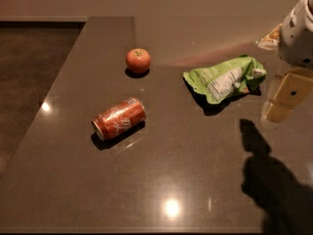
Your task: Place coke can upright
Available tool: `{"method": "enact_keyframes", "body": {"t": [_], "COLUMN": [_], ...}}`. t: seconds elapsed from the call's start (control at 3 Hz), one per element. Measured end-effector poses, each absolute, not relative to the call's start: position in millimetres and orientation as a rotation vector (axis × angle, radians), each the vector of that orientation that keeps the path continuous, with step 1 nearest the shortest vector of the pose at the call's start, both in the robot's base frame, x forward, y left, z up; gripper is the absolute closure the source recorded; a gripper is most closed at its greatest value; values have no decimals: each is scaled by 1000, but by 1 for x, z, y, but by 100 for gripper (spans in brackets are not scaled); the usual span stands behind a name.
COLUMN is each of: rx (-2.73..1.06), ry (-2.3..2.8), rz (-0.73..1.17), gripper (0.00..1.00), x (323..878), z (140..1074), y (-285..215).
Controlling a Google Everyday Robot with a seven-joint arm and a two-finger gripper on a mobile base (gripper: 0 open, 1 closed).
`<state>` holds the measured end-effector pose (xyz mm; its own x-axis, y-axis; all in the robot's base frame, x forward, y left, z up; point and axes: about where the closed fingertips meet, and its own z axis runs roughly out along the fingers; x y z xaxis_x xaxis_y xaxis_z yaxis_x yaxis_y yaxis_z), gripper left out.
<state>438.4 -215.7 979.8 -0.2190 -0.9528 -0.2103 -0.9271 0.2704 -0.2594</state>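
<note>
Countertop [146, 190]: one coke can [119, 118], gripper [283, 99] far right

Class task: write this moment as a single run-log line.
coke can: lying on its side | gripper: right edge, apart from can | apple: behind can | green bag: right of apple | task: not done

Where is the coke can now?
The coke can lies on its side left of centre on the table, in front of the apple and left of the bag; the gripper hangs at the right edge.
</note>
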Motion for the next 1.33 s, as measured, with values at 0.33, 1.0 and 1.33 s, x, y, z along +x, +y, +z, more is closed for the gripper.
{"method": "enact_keyframes", "body": {"t": [0.33, 1.0, 1.33], "rx": [-1718, -1879, -1991], "ry": [2222, 2077, 1979], "rz": [-111, 0, 55], "gripper": [0, 0, 0], "x": [438, 460, 465], "z": [980, 971, 960], "y": [-216, -171, -138]}}
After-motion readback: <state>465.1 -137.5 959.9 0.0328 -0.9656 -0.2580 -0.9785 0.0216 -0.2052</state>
